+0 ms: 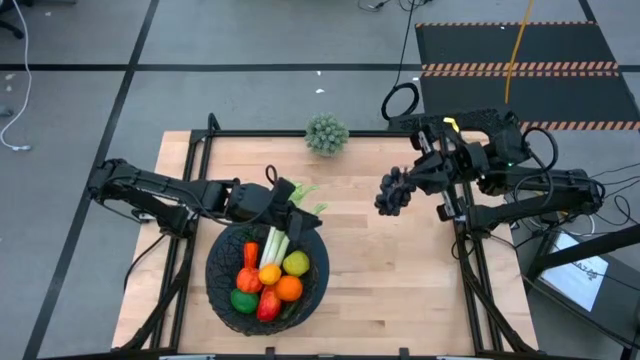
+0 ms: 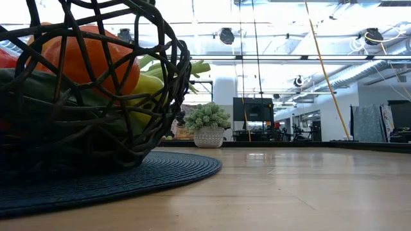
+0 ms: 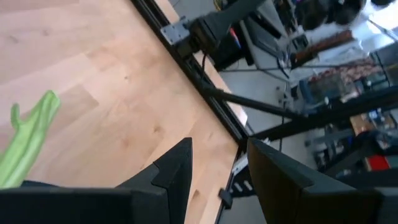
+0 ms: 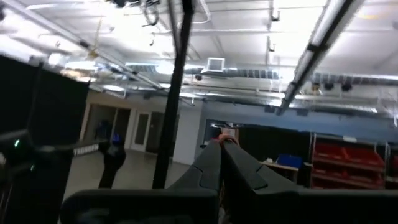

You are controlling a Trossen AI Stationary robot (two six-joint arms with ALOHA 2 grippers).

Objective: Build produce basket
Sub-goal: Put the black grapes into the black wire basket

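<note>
Pale wood worktop (image 1: 370, 270) on grey floor. Left pincer (image 1: 285, 196) at the basket (image 1: 222, 285) rim, part spread, empty; celery (image 1: 276, 242) just beside it. Basket contents: one celery, carrot, lemon, orange, lime, mango, red pepper, tomato; roughly eight. Grapes (image 1: 394, 191) hang from the right pincer (image 1: 418, 178), pressed together, one bunch left.

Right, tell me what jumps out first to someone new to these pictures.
The black basket near the table's front edge, heaped with bright produce, catches the eye first. The left gripper hovers at its far rim with fingers parted, beside the pale celery stalk. Over the table's right side, the right gripper is shut on a dark grape cluster.
</note>
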